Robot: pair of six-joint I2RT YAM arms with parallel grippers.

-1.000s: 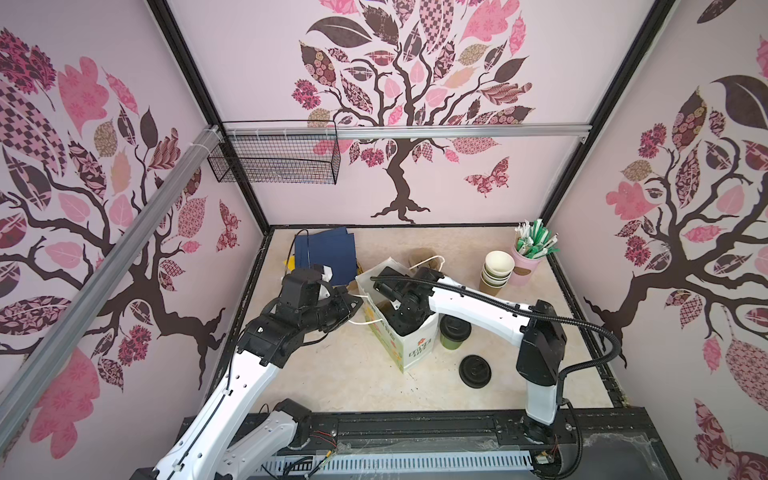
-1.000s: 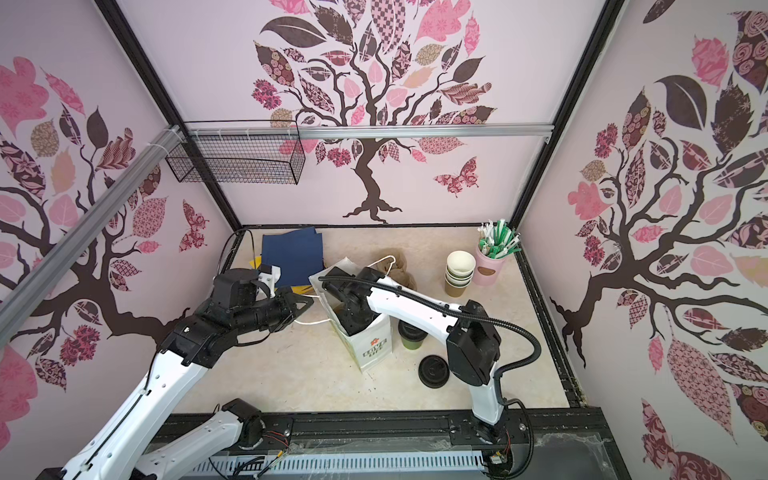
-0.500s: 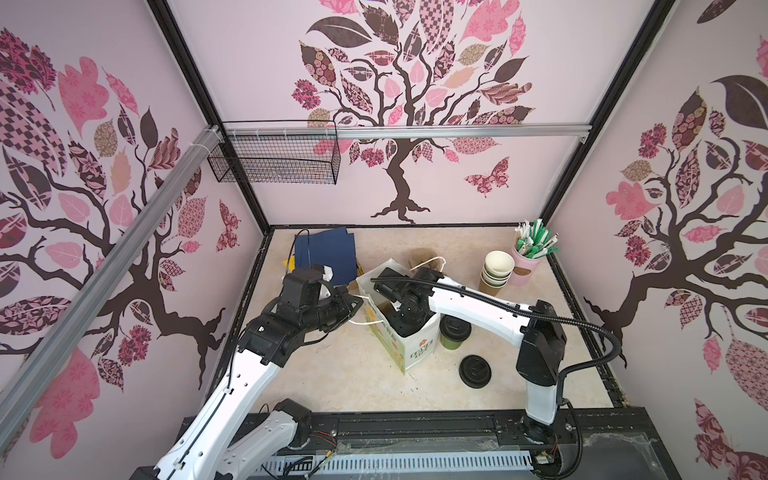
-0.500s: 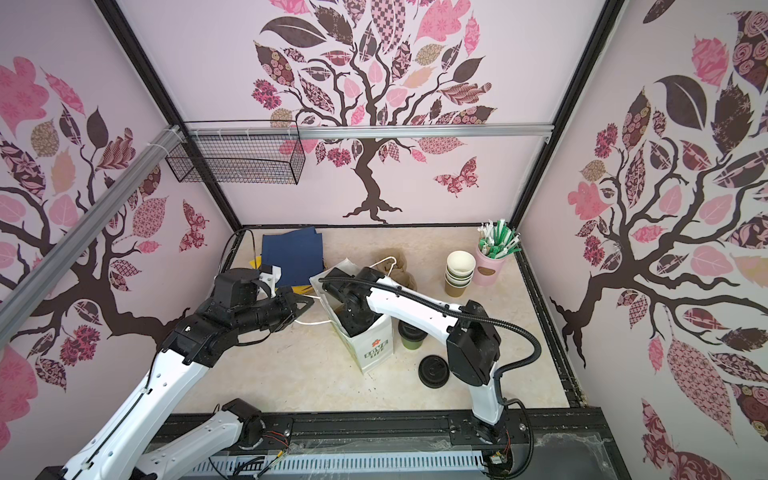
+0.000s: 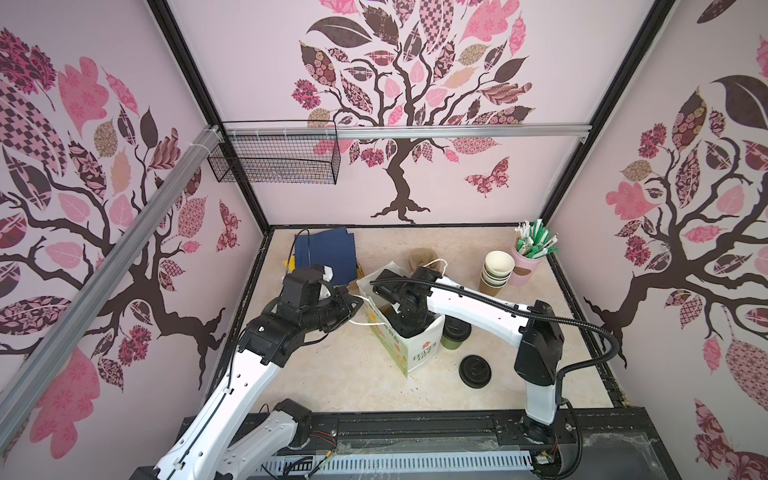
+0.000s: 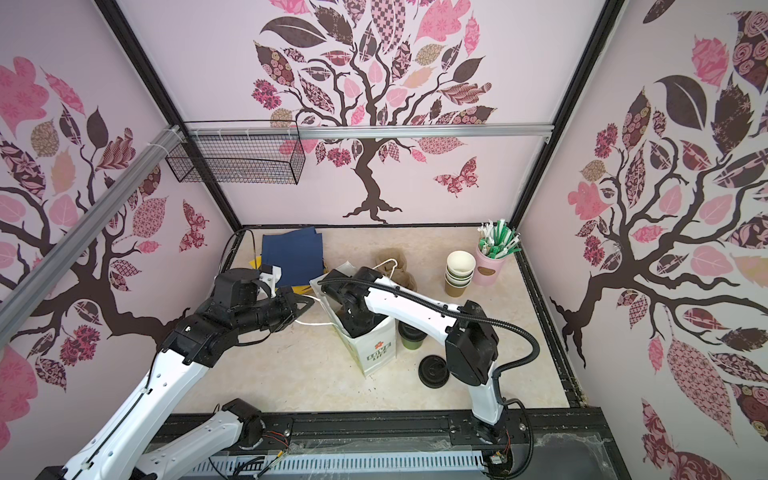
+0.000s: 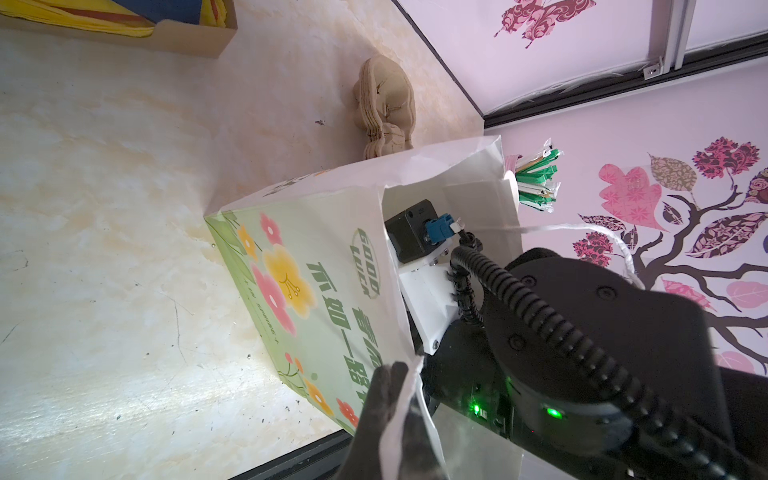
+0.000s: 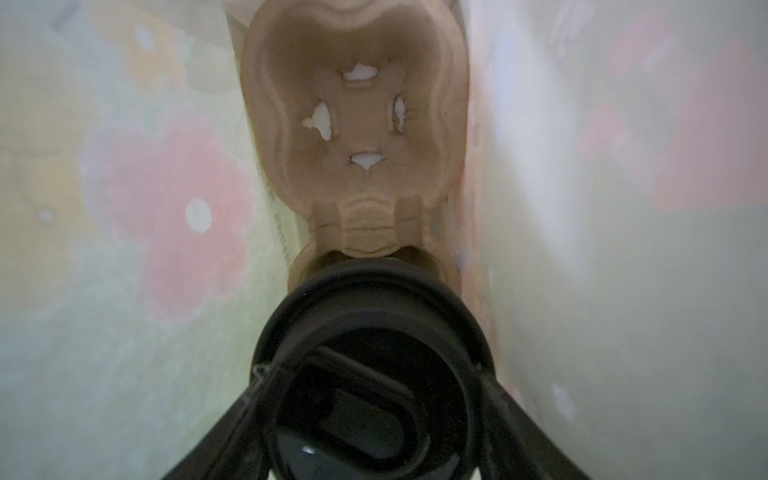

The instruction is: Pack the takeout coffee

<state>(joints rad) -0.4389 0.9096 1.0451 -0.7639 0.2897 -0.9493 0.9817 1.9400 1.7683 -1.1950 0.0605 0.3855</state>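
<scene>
A white paper bag (image 5: 419, 349) (image 6: 376, 349) (image 7: 299, 270) with a flower print stands open at mid-table. My left gripper (image 5: 357, 301) (image 6: 309, 305) (image 7: 405, 374) is shut on the bag's rim at its left side. My right arm reaches down into the bag, so the fingers of my right gripper (image 8: 374, 374) show only in the right wrist view. It is shut on a takeout coffee cup, whose black lid (image 8: 374, 353) sits between the fingers (image 8: 232, 419). The cup is over the nearer socket of a brown carrier (image 8: 353, 124) on the bag's floor. Another lidded green cup (image 5: 455, 334) (image 6: 411, 336) stands just right of the bag.
A loose black lid lies in front of that cup. Nested lidless cups (image 5: 494, 272), a pink holder of wrapped sticks (image 5: 530, 253), spare brown carriers (image 5: 422, 259) and a blue stack (image 5: 328, 253) stand at the back. A wire basket (image 5: 274, 160) hangs on the wall.
</scene>
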